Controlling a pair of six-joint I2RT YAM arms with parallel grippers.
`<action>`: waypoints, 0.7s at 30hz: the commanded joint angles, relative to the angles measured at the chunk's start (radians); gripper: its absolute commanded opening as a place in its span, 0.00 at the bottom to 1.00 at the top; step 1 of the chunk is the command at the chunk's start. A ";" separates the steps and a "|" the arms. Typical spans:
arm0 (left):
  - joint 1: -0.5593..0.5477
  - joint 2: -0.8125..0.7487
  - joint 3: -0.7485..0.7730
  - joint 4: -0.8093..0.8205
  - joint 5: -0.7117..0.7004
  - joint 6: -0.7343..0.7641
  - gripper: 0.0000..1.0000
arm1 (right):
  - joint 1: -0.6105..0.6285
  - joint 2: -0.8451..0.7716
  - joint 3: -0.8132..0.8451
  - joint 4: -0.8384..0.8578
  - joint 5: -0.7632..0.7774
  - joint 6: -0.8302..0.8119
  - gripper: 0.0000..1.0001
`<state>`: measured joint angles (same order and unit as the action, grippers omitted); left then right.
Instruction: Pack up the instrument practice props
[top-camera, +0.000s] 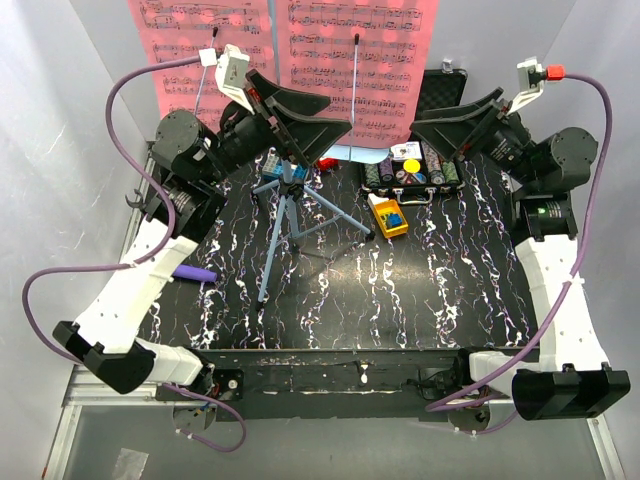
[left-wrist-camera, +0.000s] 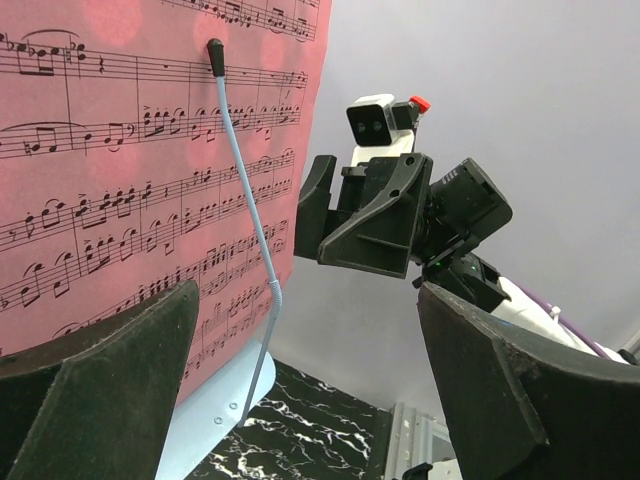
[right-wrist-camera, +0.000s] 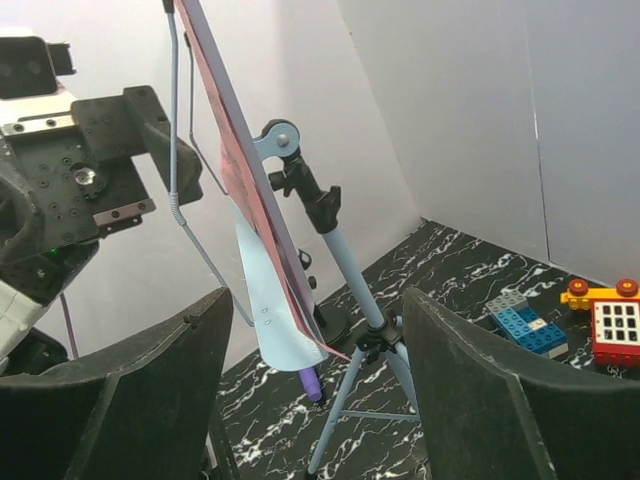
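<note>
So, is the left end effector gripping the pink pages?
No, the left end effector is open with nothing between its fingers, and the pink pages rest on the stand ahead of it.

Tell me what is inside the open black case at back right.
The black case holds rows of poker chips with a yellow disc on top. The right gripper covers its right side; anything beneath the chips is hidden.
</note>
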<state>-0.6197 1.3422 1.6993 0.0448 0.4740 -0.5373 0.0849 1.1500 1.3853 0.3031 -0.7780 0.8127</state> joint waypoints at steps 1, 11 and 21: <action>-0.008 0.005 0.034 0.033 0.023 -0.036 0.91 | 0.026 -0.003 0.027 0.073 -0.035 0.022 0.75; -0.008 0.023 0.049 0.043 0.037 -0.058 0.90 | 0.082 0.028 0.069 0.014 -0.033 -0.014 0.58; -0.009 0.037 0.057 0.043 0.041 -0.064 0.90 | 0.095 0.024 0.061 0.016 -0.033 -0.014 0.19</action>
<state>-0.6243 1.3712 1.7176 0.0830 0.5022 -0.5941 0.1711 1.1851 1.4086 0.2886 -0.8078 0.8036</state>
